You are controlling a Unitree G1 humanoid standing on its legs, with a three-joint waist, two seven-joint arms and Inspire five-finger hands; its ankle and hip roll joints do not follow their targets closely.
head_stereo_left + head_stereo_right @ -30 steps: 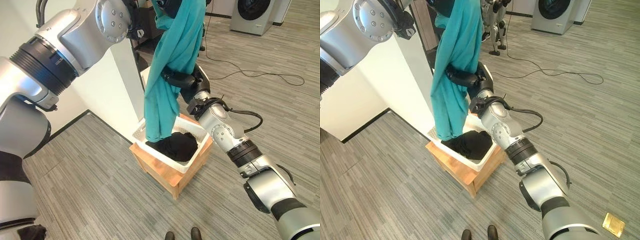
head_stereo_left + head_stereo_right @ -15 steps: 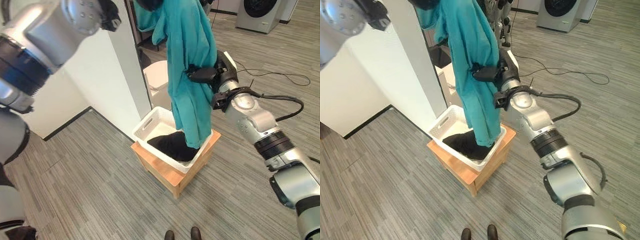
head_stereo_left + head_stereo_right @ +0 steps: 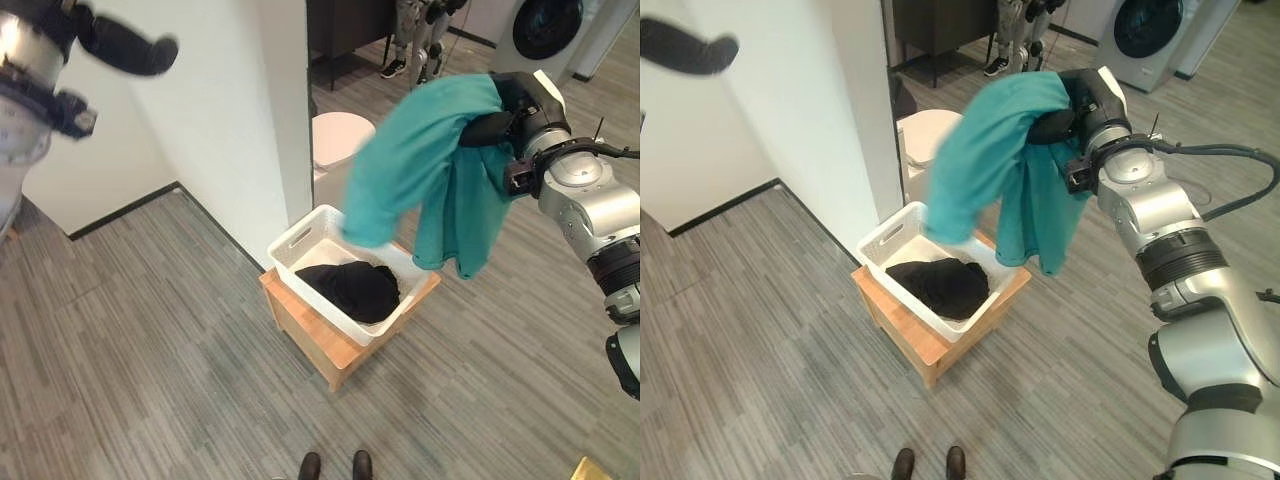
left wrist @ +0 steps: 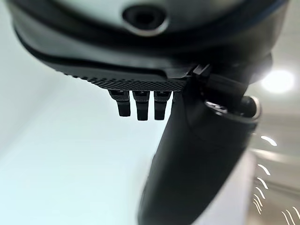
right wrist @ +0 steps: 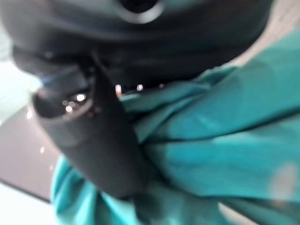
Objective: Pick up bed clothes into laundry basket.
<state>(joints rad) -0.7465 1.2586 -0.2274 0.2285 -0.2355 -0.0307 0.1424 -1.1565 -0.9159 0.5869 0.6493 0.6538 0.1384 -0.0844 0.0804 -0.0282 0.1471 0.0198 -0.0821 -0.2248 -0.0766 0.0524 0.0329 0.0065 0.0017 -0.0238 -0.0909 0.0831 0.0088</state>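
From the left eye view, I have the teal cloth (image 3: 430,165) bunched in my right hand (image 3: 510,110), held high and to the far right of the laundry basket (image 3: 345,275). One end of the cloth trails down toward the basket's far rim, but most of it hangs outside, past the right corner. A black garment (image 3: 350,290) already lies inside the basket, which sits on a low wooden stool (image 3: 335,345). My left hand (image 3: 120,45) is up by the white wall (image 3: 210,110), well apart from the basket and carrying nothing.

The right eye view gives the same layout, with the left hand (image 3: 685,48) at the top corner and the hanging fold of cloth clearly beyond the basket's edge.

The left wrist view shows my left fingers (image 4: 138,105) fairly straight, the thumb apart from them, nothing between.

The right wrist view shows what the head views cannot: the thumb (image 5: 93,140) pressed into teal folds, so the right hand is clamped on the cloth.

To do this step well, I judge I should bring the right hand back over the middle of the basket and lower it before letting go, so the loose fold doesn't drape over the rim or slide to the floor.
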